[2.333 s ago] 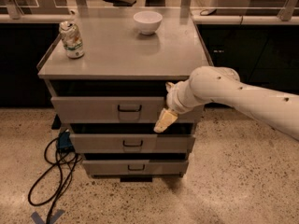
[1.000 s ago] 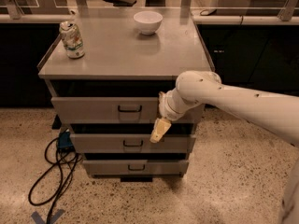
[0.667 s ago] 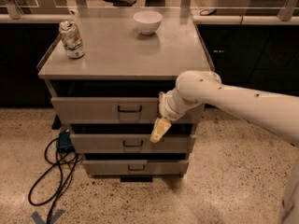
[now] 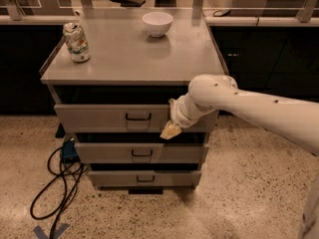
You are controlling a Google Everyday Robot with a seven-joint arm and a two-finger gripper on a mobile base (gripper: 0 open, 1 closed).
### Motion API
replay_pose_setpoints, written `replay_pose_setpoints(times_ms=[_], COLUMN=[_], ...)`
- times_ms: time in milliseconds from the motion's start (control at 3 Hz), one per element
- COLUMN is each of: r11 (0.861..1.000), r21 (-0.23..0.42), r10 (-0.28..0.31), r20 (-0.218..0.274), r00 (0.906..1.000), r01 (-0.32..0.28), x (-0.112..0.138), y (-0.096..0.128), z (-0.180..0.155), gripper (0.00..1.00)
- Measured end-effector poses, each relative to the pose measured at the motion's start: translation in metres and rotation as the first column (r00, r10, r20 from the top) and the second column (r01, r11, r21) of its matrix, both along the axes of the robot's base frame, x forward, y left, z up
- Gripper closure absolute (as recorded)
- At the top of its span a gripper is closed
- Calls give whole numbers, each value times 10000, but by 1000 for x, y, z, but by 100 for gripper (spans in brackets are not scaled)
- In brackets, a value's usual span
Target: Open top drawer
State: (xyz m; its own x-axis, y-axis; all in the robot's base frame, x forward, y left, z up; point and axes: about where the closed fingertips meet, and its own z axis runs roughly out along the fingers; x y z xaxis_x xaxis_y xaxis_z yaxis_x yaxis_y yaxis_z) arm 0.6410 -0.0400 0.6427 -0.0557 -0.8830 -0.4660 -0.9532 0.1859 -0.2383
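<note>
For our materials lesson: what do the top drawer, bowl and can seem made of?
Top drawer: likely grey painted metal, matte, thin flat front. Bowl: probably glazed ceramic, white, soft sheen. Can: thin printed metal, sides look dented. The gripper, at the drawer front right of its handle, looks like pale smooth plastic.

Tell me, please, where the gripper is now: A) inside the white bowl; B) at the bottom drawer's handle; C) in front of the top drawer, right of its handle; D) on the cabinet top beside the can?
C: the gripper hangs at the lower edge of the top drawer front, right of its dark handle.
</note>
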Motion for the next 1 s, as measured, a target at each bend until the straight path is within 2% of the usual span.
replay_pose_setpoints(times_ms=[667, 1000], r11=[10000, 10000], r21=[0, -1], r10=[0, 1], r20=[1, 1], r00=[10000, 10000], r01=[0, -1], x=[0, 0], y=[0, 0], z=[9, 18], gripper=[93, 100])
